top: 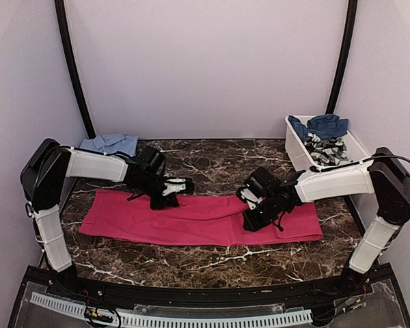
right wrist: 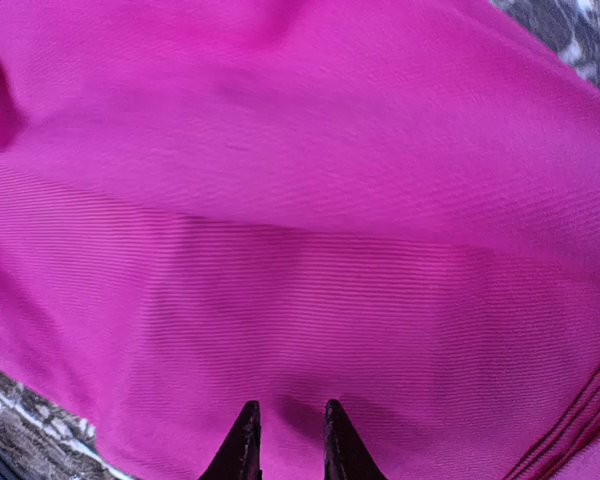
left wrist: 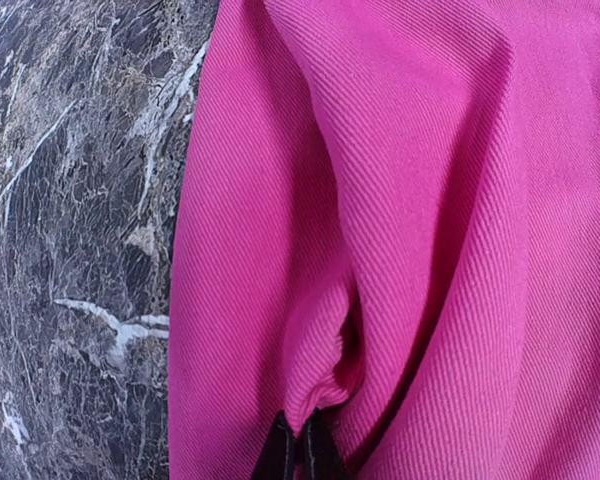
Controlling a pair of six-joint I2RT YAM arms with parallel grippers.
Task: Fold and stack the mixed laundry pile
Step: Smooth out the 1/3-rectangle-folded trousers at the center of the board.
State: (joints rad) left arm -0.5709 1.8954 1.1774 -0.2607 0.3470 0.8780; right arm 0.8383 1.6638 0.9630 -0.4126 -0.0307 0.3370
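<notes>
A large magenta-pink garment lies spread in a long strip across the marble table. My left gripper sits at the garment's far edge, left of centre. The left wrist view shows this gripper shut on a raised pinch of the pink cloth. My right gripper rests on the garment right of centre. Its fingertips stand a little apart on flat pink cloth, and nothing is pinched between them.
At the back right stands a white tub holding a dark navy garment and a grey-and-white patterned one. A light blue shirt lies at the back left corner. Black posts flank the rear wall.
</notes>
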